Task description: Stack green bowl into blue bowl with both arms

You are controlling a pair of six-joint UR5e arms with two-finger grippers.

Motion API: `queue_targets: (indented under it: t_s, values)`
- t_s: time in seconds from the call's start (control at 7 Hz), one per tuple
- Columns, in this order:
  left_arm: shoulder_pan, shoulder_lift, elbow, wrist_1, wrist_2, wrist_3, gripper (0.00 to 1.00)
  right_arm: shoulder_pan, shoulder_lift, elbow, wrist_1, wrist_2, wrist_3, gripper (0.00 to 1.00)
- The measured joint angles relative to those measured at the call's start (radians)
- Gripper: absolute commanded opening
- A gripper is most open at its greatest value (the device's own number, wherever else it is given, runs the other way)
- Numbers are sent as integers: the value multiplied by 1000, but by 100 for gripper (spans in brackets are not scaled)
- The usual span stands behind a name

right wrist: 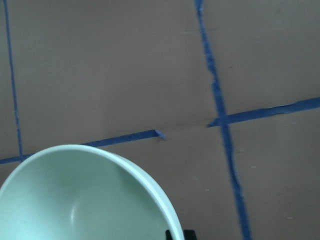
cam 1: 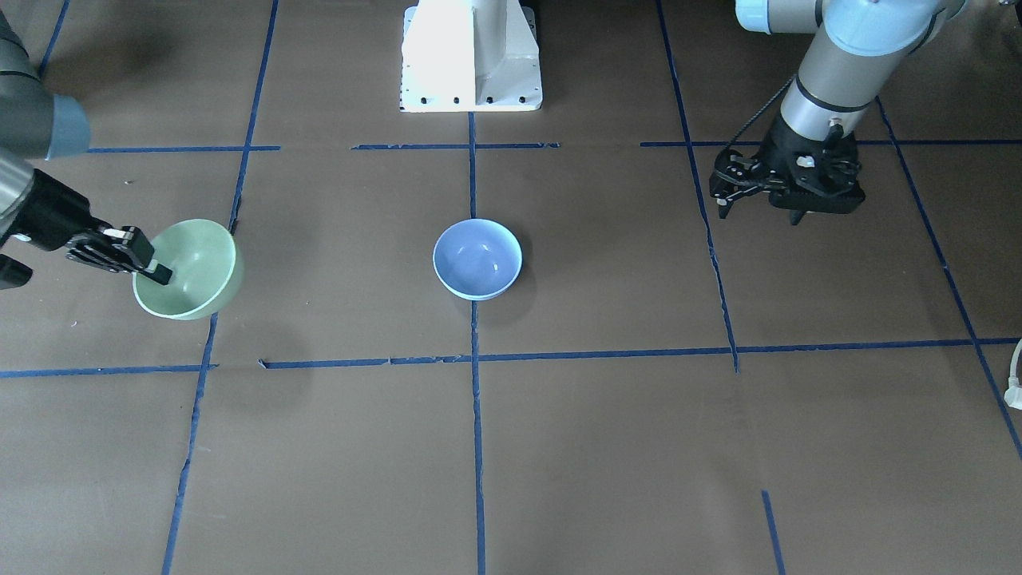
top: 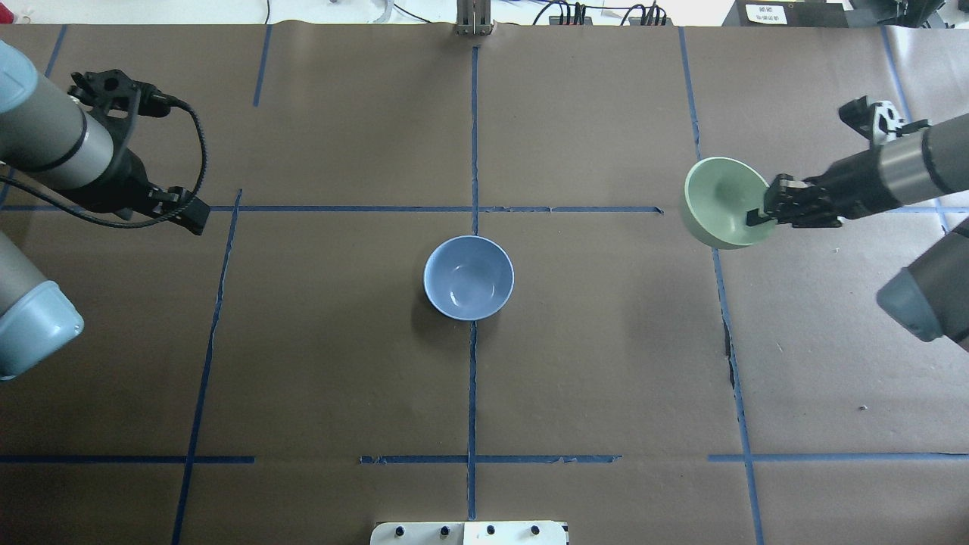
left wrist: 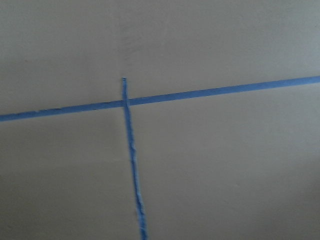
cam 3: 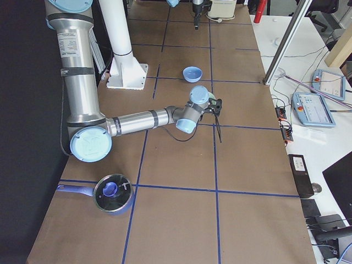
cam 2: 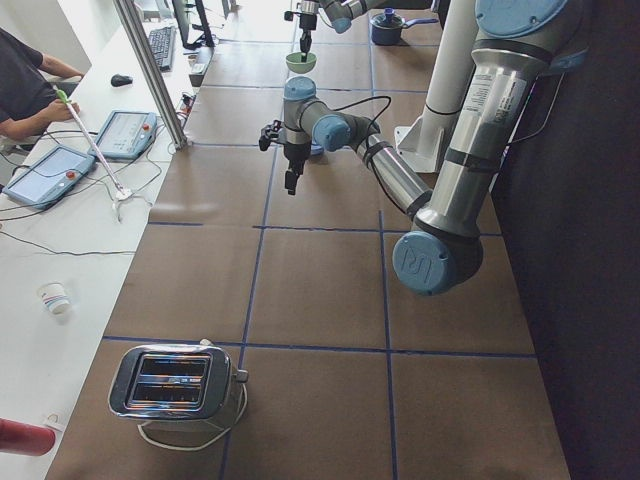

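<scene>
The green bowl (cam 1: 196, 271) is at the robot's right side of the table, tilted, with its opening partly away from the centre (top: 719, 200). My right gripper (cam 1: 160, 274) is shut on its rim, one finger inside the bowl (top: 755, 218). The right wrist view shows the bowl's rim (right wrist: 75, 200) above the brown table. The blue bowl (cam 1: 477, 259) stands upright and empty at the table's middle, on the centre tape line (top: 468, 278). My left gripper (cam 1: 758, 209) hangs open and empty over the table's left side (top: 193, 216), far from both bowls.
The white pedestal base (cam 1: 471, 56) stands at the robot's edge. Blue tape lines divide the brown table. A toaster (cam 2: 175, 380) sits at the left end, and a lidded pot (cam 3: 113, 192) at the right end. An operator (cam 2: 20, 80) sits at a side desk.
</scene>
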Motion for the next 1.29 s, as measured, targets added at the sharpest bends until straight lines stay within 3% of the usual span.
queue_targets:
  t_s: [0.43, 0.86, 1.14, 1.29]
  values:
    - [-127, 78, 22, -8, -15, 159, 100, -179, 176, -1, 3, -173, 188, 0]
    - [-163, 132, 75, -35, -35, 192, 100, -340, 266, -5, 1, -373, 255, 0]
    - [-224, 155, 119, -54, -42, 261, 100, -406, 303, -20, -5, -453, 260, 2]
    - [-260, 158, 142, -55, -45, 313, 100, -425, 310, -28, -9, -471, 259, 74]
